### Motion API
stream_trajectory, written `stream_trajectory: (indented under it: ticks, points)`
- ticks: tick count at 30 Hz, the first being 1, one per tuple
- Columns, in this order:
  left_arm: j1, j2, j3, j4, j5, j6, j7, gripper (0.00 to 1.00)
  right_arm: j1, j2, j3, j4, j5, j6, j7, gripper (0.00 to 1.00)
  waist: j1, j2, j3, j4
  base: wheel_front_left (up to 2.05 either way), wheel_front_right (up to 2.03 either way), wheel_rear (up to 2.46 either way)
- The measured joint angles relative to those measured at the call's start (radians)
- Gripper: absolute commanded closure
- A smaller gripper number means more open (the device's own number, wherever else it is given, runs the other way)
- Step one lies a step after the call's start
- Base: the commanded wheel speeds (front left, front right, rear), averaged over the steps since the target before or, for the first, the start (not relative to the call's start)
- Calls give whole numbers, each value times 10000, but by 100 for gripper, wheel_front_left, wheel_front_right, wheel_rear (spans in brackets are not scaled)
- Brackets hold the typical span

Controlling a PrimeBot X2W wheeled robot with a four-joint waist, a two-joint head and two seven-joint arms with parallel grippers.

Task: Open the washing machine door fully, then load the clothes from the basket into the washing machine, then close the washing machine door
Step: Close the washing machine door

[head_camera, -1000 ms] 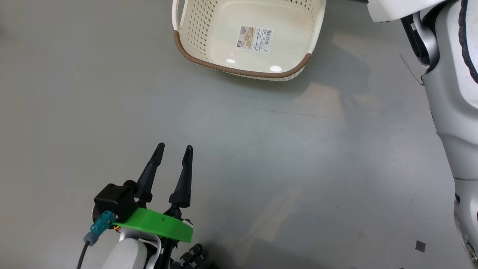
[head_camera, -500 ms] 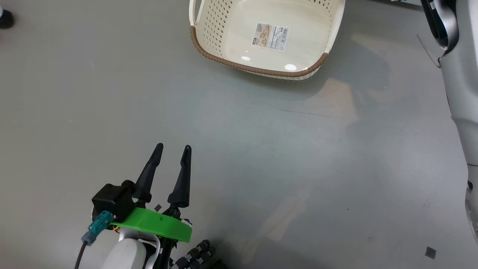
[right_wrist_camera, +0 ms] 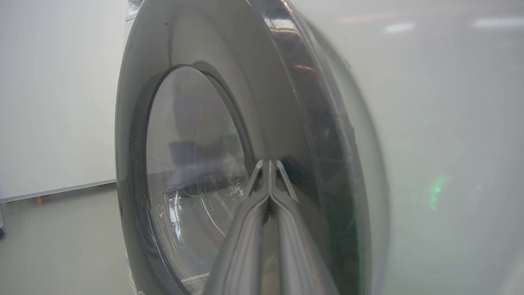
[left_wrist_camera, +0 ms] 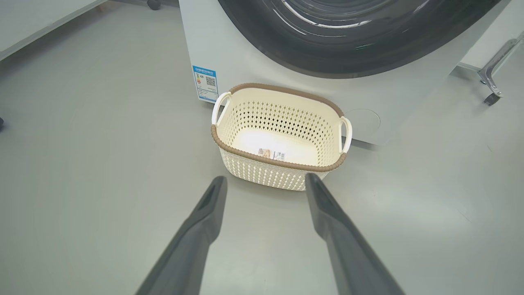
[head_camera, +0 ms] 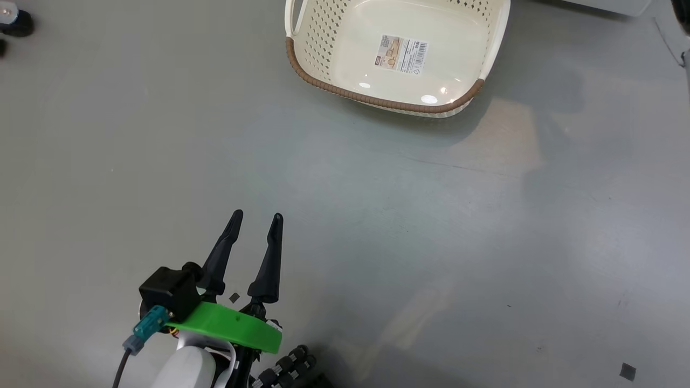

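Note:
The cream basket [head_camera: 383, 101] with its brown rim stands on the grey floor, holding nothing but a barcode sticker. In the left wrist view the basket [left_wrist_camera: 278, 162] sits right in front of the white washing machine [left_wrist_camera: 245, 61], under the glossy black washing machine door [left_wrist_camera: 348, 53]. My left gripper [head_camera: 256, 215] is open and empty, well short of the basket, its fingers [left_wrist_camera: 265, 178] aimed at it. My right gripper [right_wrist_camera: 269, 162] is shut, its tips against the door's black ring [right_wrist_camera: 286, 102] beside the glass window [right_wrist_camera: 188, 143]. The clothes are out of view.
A blue label sticker [left_wrist_camera: 205, 83] is on the machine's lower left front. A metal leg with a caster [left_wrist_camera: 491, 78] stands to the machine's right. A black caster [head_camera: 16, 21] sits at the far left, and a small dark square [head_camera: 627, 371] lies on the floor.
The head camera has turned, so the basket shows further right and the pale robot body at the right edge has left the picture. My left gripper stays open in place.

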Motion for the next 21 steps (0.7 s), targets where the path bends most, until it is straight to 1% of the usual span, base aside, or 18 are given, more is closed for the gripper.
stream_trajectory:
  ticks: [7, 10, 14, 16, 21]
  points:
    - [112, -21, -63, 134, -59, 0, 0, 0, -247, -280, -238, 433, -35, -31, 0, 100, 0, 0, -85, 261, 0, 0, 0]
    - [187, -25, -42, 173, -63, 0, 0, 0, -353, -324, -347, 522, -36, -198, 0, 100, 0, 0, -124, 365, 0, 0, 0]
    - [236, -36, 111, 165, -63, 0, 0, 0, -550, -322, -359, 706, -71, -213, 0, 100, 0, 0, -181, 425, 0, 0, 0]
    - [290, -36, 113, 163, -63, 0, 0, 0, -638, -334, -372, 802, -142, -360, 0, 100, 0, 0, -200, 442, 0, 0, 0]
    - [359, -38, 113, 159, -63, 0, 0, 0, -813, -568, -430, 1005, -307, -541, -2, 100, 0, 0, -260, 470, 0, 0, 0]
